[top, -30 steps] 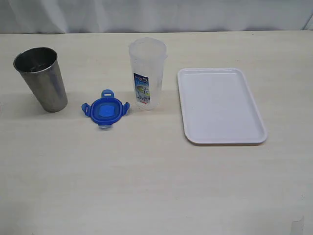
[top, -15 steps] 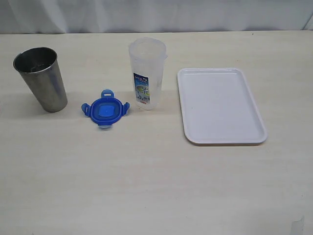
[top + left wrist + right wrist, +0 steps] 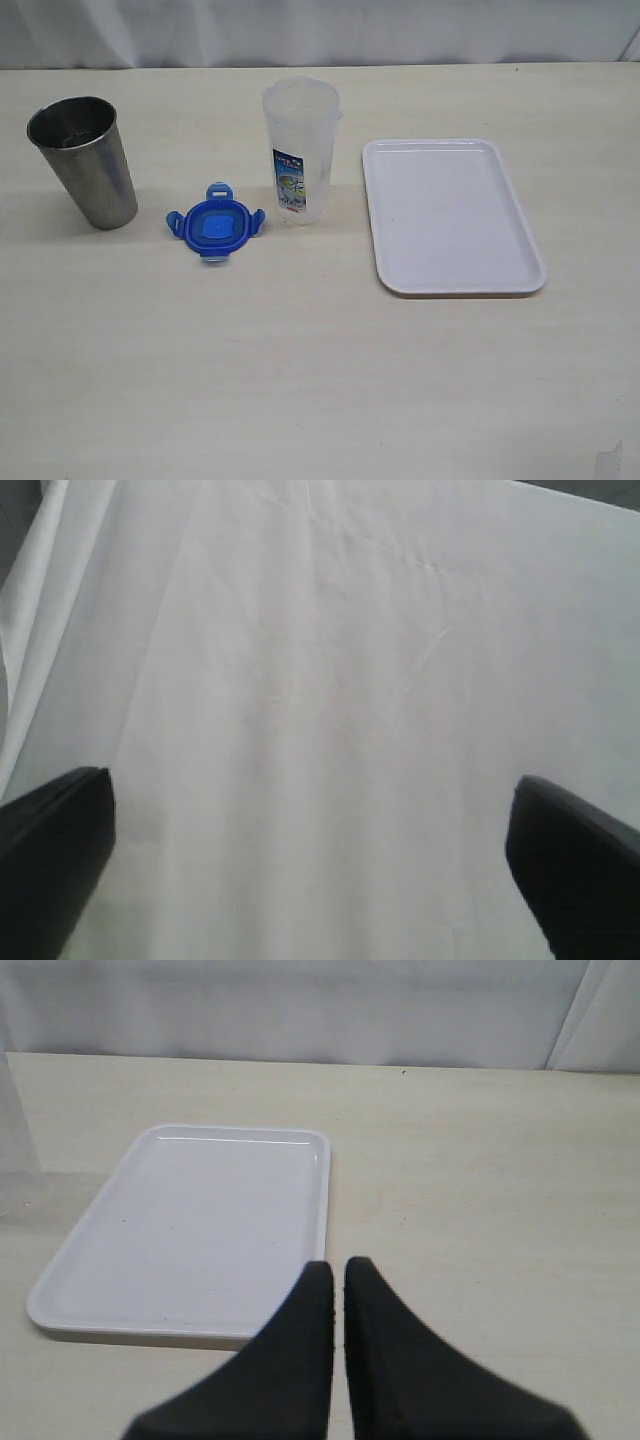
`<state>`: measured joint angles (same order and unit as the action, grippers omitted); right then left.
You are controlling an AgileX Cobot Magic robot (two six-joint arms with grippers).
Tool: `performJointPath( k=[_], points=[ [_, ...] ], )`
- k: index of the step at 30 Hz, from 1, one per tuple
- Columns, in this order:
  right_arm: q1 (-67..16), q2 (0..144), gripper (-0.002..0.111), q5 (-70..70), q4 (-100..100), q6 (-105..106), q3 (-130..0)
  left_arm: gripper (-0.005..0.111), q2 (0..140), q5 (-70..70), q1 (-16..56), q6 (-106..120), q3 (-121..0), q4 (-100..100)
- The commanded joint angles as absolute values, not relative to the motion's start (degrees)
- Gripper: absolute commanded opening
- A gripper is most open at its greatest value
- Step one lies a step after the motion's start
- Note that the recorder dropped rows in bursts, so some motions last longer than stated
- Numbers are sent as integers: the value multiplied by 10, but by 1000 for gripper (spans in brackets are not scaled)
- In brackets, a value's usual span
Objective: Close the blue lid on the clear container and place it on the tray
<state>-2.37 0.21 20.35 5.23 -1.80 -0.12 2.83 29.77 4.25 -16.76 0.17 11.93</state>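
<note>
The blue lid [image 3: 214, 226] lies flat on the table, flaps spread, just left of the clear container [image 3: 300, 150], which stands upright and uncovered. The white tray [image 3: 450, 215] lies to the right of the container with nothing on it. No gripper shows in the exterior view. In the left wrist view my left gripper [image 3: 310, 855] is open, its dark fingers far apart over plain white cloth. My right gripper [image 3: 338, 1270] is shut with nothing in it, its tips well short of the tray [image 3: 180, 1230].
A tapered steel cup [image 3: 85, 160] stands upright at the far left, left of the lid. White cloth hangs behind the table's far edge. A sliver of the clear container [image 3: 12, 1135] shows beside the tray in the right wrist view.
Nothing has moved in the exterior view; lid, container, tray and cup keep their places.
</note>
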Motion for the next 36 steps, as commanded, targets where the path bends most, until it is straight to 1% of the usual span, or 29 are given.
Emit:
performJointPath(
  k=[1,6,19,29,36],
  points=[
    [-21,0,4,198,52,-18,0,105,130,350,47,-151,0,118],
    [-21,0,4,198,52,-18,0,105,278,442,47,-96,0,80],
    [-21,0,4,198,52,-18,0,105,685,672,47,-33,-7,79],
    [-21,0,4,198,52,-18,0,105,926,700,47,-31,-92,90],
    [-21,0,4,198,52,-18,0,105,1040,700,47,-28,-139,104]
  ],
)
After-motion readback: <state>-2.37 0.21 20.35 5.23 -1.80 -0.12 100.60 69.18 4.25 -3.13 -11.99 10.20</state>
